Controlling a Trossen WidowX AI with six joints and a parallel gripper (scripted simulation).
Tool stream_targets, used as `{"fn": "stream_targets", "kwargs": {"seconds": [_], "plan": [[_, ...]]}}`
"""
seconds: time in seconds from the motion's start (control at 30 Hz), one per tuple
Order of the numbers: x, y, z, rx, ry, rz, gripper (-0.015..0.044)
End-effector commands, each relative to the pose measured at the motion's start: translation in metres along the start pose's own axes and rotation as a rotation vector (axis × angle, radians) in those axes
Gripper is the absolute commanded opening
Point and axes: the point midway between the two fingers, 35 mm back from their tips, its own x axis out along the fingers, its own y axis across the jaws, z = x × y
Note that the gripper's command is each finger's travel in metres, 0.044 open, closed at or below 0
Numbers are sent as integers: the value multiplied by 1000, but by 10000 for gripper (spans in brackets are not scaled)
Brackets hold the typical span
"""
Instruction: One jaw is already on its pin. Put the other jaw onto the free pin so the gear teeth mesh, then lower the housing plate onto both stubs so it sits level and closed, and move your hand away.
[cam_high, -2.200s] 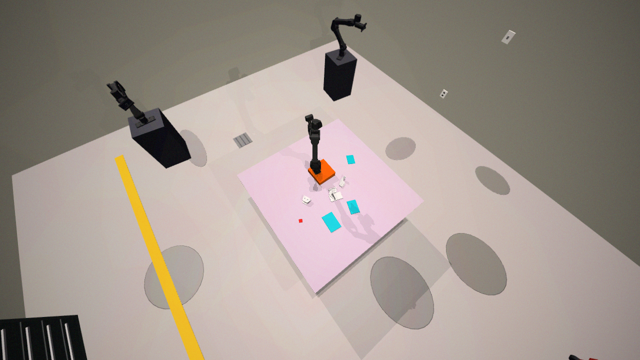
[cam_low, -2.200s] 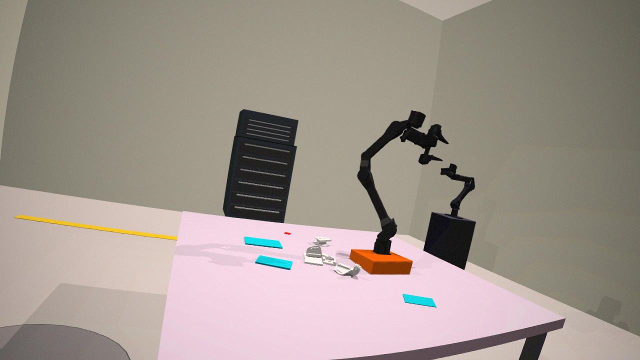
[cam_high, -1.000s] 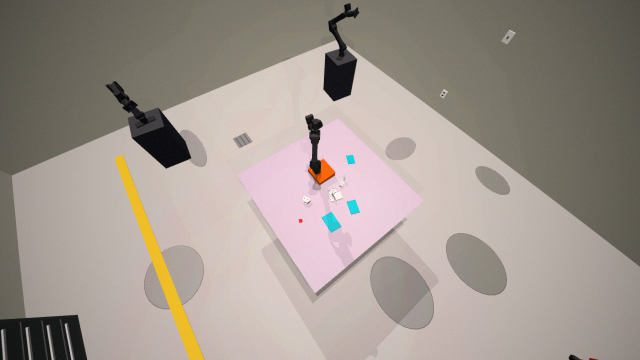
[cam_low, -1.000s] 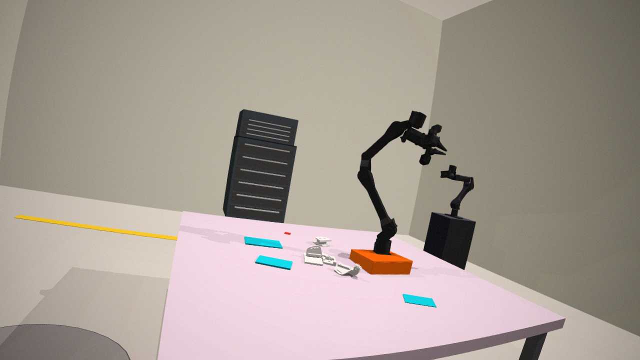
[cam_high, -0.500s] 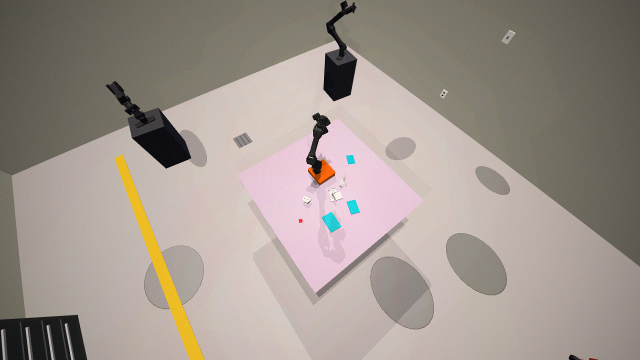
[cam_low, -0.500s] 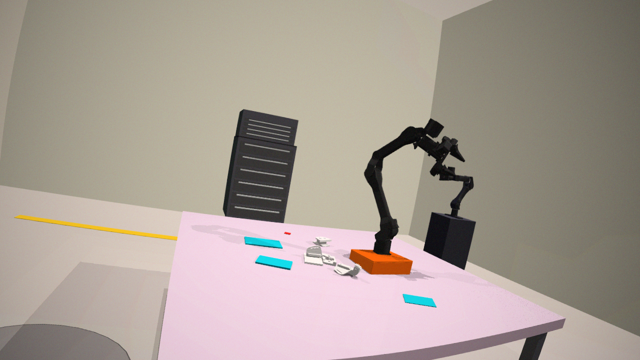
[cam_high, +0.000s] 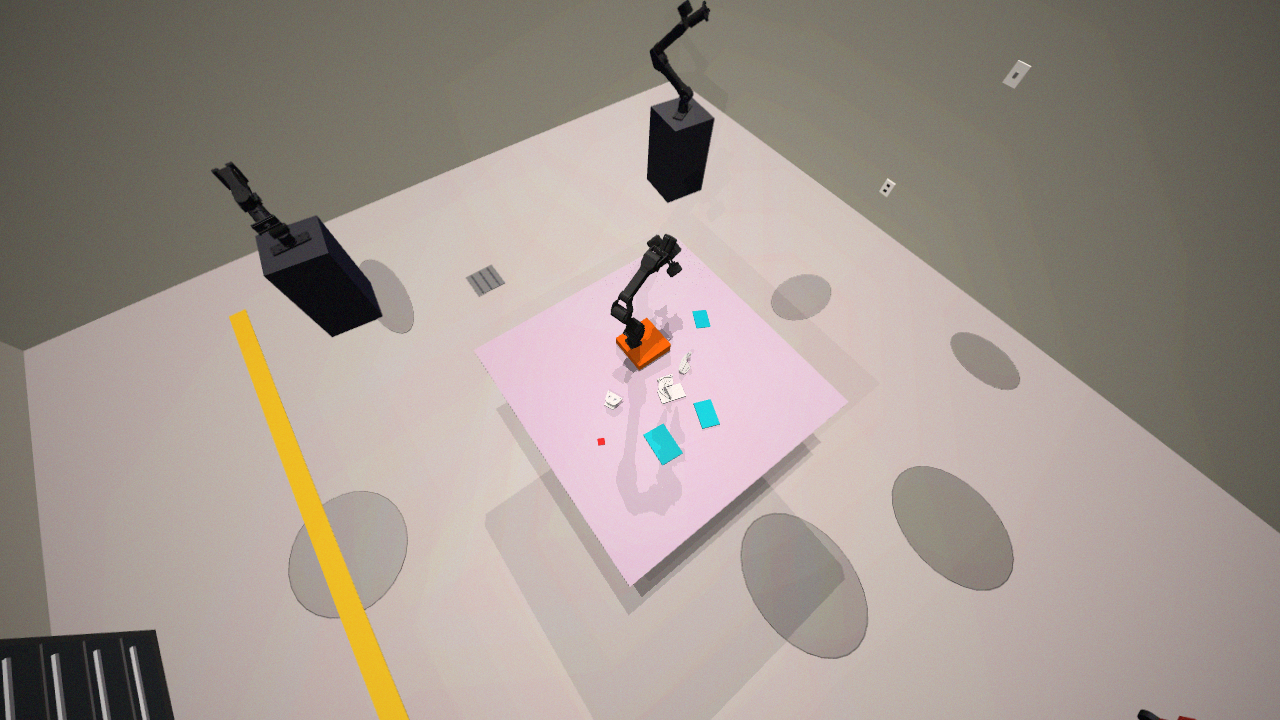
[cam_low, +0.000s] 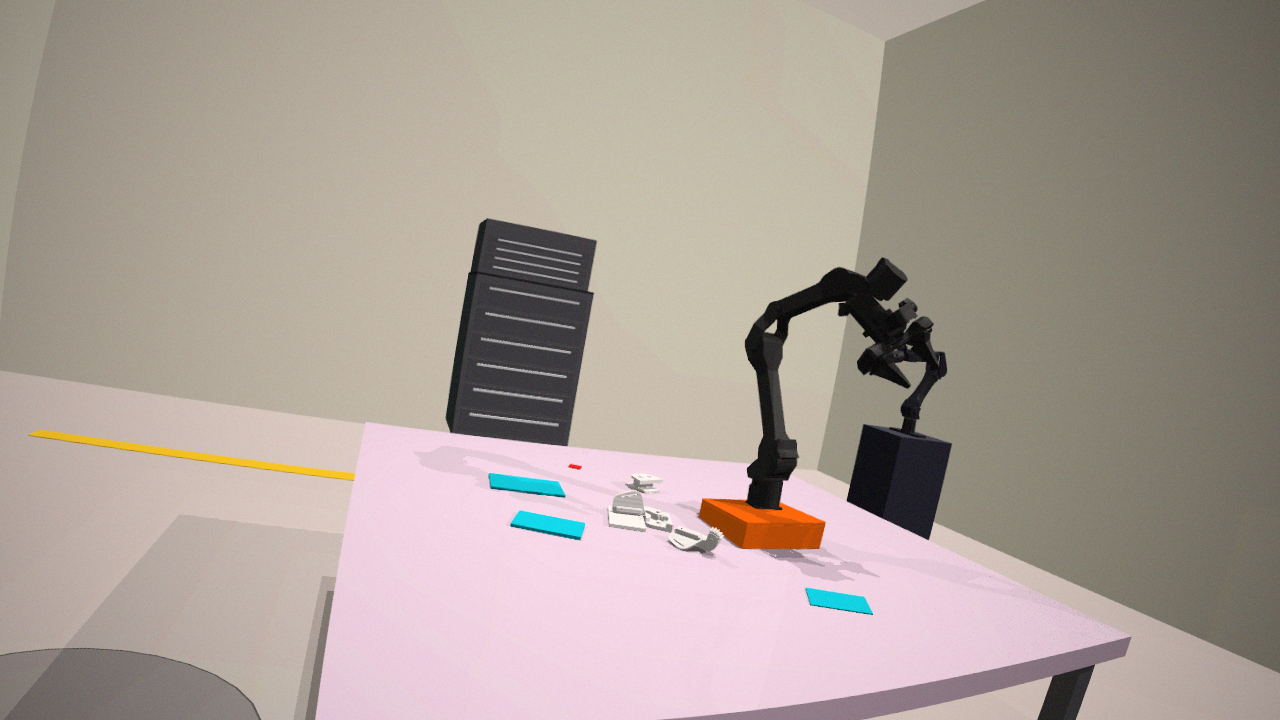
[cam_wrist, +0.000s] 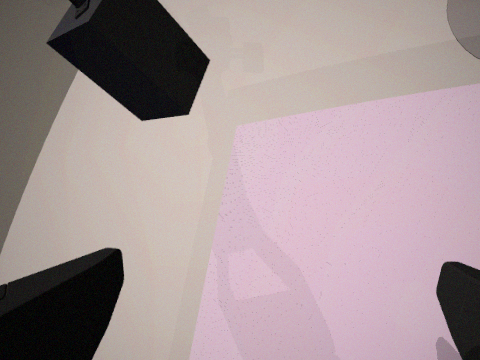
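My gripper (cam_wrist: 283, 274) is open and empty, its black fingers wide apart. It hangs high, well away from all the white parts; none shows in the wrist view. The white base (cam_high: 677, 393) (cam_low: 626, 523) stands on the table, with a curved jaw (cam_low: 628, 503) upright on it. The loose jaw (cam_high: 684, 362) (cam_low: 692, 540), with gear teeth at one end, lies apart, between the base and the orange block. The small white housing plate (cam_high: 613, 400) (cam_low: 644, 480) stands separately on the other side of the base, raised slightly off the table. The pins are too small to make out.
My arm stands on an orange block (cam_high: 656, 351) (cam_low: 780, 534). Three cyan plates (cam_high: 662, 444) (cam_high: 706, 413) (cam_high: 701, 318) and a red square (cam_high: 601, 441) (cam_low: 574, 466) lie on the pink table (cam_high: 626, 537) (cam_wrist: 380, 200). A dark pedestal (cam_low: 899, 488) (cam_wrist: 135, 60) stands beyond the table.
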Motion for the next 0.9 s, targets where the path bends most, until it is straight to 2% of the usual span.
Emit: {"fn": "stream_targets", "kwargs": {"seconds": [0.0,0.13,0.5,0.87], "plan": [[8,-27,9,-18,-14,-70,440],[16,-50,13,-50,-7,-131,440],[32,-153,11,-171,93,-369,440],[32,-268,-23,-345,352,-522,440]]}}
